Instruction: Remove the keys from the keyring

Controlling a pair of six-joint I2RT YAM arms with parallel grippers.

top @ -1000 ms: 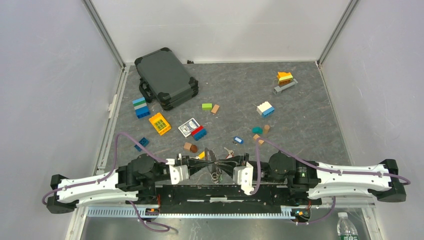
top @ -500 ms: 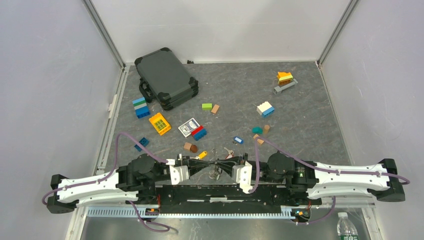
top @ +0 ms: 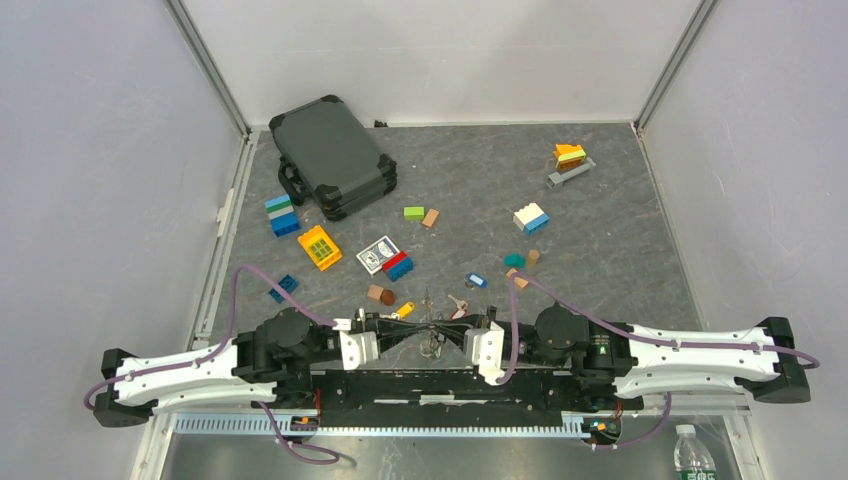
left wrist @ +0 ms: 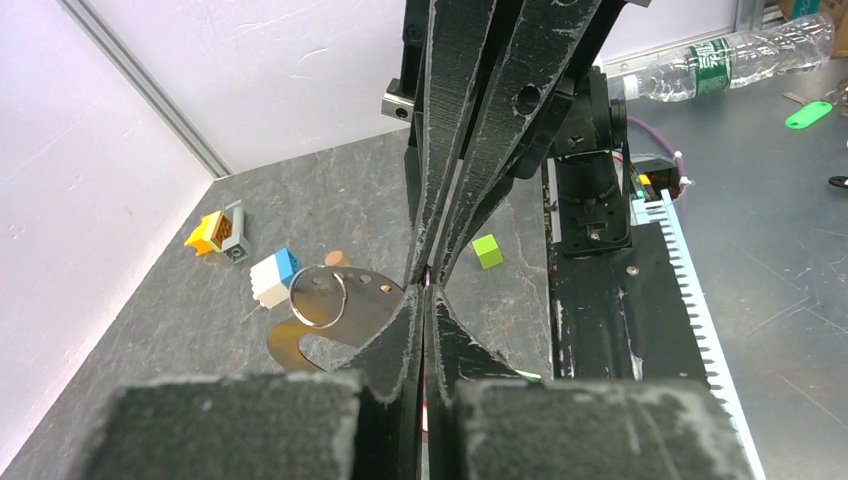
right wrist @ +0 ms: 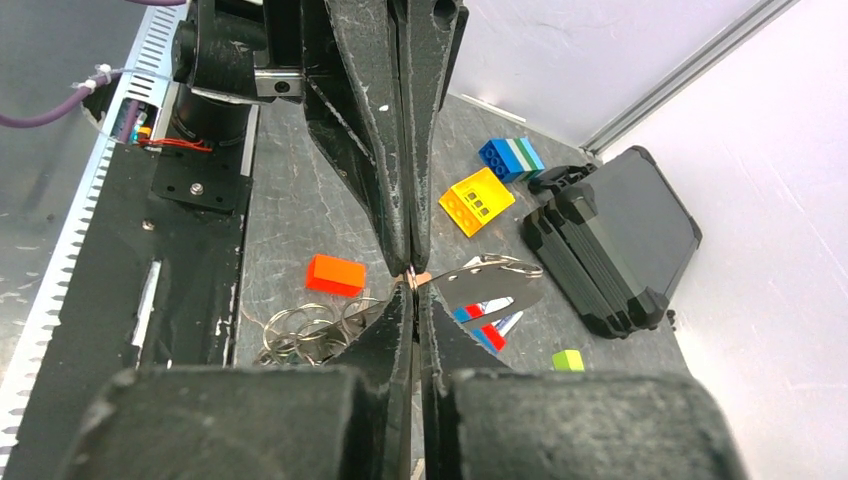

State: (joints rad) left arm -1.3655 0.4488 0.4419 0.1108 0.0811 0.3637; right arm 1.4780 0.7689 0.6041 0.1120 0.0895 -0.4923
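Two black tools, the left gripper and the right gripper, meet tip to tip at lower centre of the top view, both pinched shut on the thin grey metal keyring, whose small silver keys may drop if either slips.

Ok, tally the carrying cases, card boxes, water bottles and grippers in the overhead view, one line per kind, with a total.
Carrying case: 1
Card box: 1
Water bottle: 1
Grippers: 2, the left gripper and the right gripper
Total: 5
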